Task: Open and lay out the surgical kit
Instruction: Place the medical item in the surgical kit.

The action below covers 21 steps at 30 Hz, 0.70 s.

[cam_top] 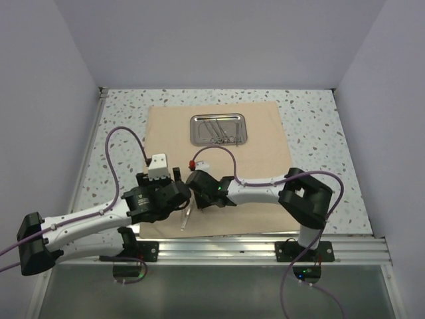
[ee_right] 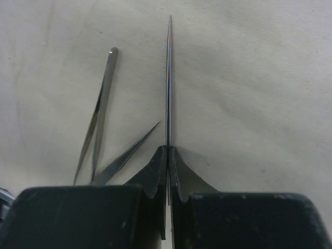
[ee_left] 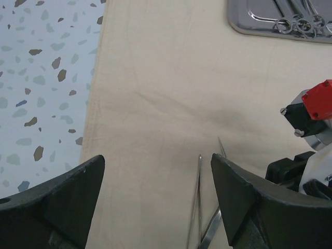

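Note:
The beige cloth (cam_top: 265, 153) lies spread flat on the table. The steel tray (cam_top: 218, 129) sits on its far middle and holds several slim instruments with ring handles (ee_left: 301, 24). My right gripper (ee_right: 168, 150) is shut on a slim pointed metal instrument (ee_right: 168, 78), held edge-on just above the cloth. A pair of tweezers (ee_right: 98, 119) lies on the cloth to its left, and also shows in the left wrist view (ee_left: 197, 207). My left gripper (ee_left: 155, 166) is open and empty over the cloth, its fingers well above it. In the top view both grippers (cam_top: 189, 193) meet near the cloth's front left.
Speckled tabletop (ee_left: 41, 78) shows left of the cloth's edge. The right gripper's body with a red part (ee_left: 317, 98) is close on the right of my left fingers. Grey walls enclose the table on three sides.

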Tool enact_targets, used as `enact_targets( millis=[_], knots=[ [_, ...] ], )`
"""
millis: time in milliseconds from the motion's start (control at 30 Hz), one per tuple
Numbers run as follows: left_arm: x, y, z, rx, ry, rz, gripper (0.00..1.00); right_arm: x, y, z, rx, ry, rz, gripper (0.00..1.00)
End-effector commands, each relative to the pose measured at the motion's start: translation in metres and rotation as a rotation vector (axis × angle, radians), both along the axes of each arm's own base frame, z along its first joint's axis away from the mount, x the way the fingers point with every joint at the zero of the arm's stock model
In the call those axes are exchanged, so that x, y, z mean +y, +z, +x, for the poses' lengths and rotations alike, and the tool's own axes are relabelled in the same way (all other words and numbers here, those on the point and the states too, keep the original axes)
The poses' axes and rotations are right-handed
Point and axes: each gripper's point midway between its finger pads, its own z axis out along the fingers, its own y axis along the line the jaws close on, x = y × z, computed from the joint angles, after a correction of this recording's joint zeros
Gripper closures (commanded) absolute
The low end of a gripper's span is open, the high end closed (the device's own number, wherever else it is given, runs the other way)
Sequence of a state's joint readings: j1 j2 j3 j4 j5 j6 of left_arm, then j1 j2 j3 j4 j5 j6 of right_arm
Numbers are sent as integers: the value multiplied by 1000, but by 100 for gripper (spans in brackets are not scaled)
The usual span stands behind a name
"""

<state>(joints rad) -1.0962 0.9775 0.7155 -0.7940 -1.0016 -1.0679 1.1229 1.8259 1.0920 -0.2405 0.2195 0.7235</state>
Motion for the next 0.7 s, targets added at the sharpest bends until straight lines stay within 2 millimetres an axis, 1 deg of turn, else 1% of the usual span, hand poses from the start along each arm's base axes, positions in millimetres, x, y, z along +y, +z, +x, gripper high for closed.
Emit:
enact_targets(
  millis=[0, 33, 133, 167, 200, 233, 267, 300, 333, 400, 433, 467, 533, 567, 633, 667],
  knots=[
    [-7, 14, 7, -64, -13, -42, 12, 26, 30, 6, -63, -65, 158, 100],
    [-9, 18, 8, -69, -33, -44, 11, 26, 30, 5, -67, -74, 160, 100],
    [-15, 39, 9, -105, -75, -86, 9, 27, 29, -3, -81, -78, 163, 100],
    [-17, 55, 10, -131, -88, -128, 9, 27, 29, -4, -85, -81, 164, 100],
    [-18, 64, 10, -149, -100, -143, 8, 29, 30, -9, -89, -75, 164, 100],
    [-22, 80, 12, -174, -120, -169, 7, 29, 30, -10, -90, -85, 168, 100],
    [-22, 92, 11, -198, -130, -197, 7, 28, 30, -11, -103, -90, 163, 100],
    [-21, 101, 11, -214, -135, -207, 7, 29, 31, -17, -106, -86, 162, 100],
    [-20, 116, 13, -245, -135, -226, 7, 29, 33, -18, -110, -95, 168, 100],
    [-16, 132, 14, -285, -127, -242, 6, 26, 32, -25, -124, -100, 160, 100],
    [-14, 142, 16, -313, -127, -238, 5, 27, 36, -27, -126, -108, 176, 100],
    [-14, 150, 17, -332, -127, -240, 4, 23, 34, -31, -130, -107, 172, 100],
    [-15, 160, 20, -355, -129, -224, 4, 24, 41, -35, -139, -113, 199, 100],
    [-18, 165, 22, -359, -124, -215, 2, 23, 40, -38, -142, -112, 198, 100],
    [-18, 168, 26, -358, -104, -190, 1, 24, 41, -40, -149, -109, 201, 100],
    [-21, 171, 28, -355, -100, -180, 1, 26, 41, -41, -148, -105, 201, 100]
  ],
)
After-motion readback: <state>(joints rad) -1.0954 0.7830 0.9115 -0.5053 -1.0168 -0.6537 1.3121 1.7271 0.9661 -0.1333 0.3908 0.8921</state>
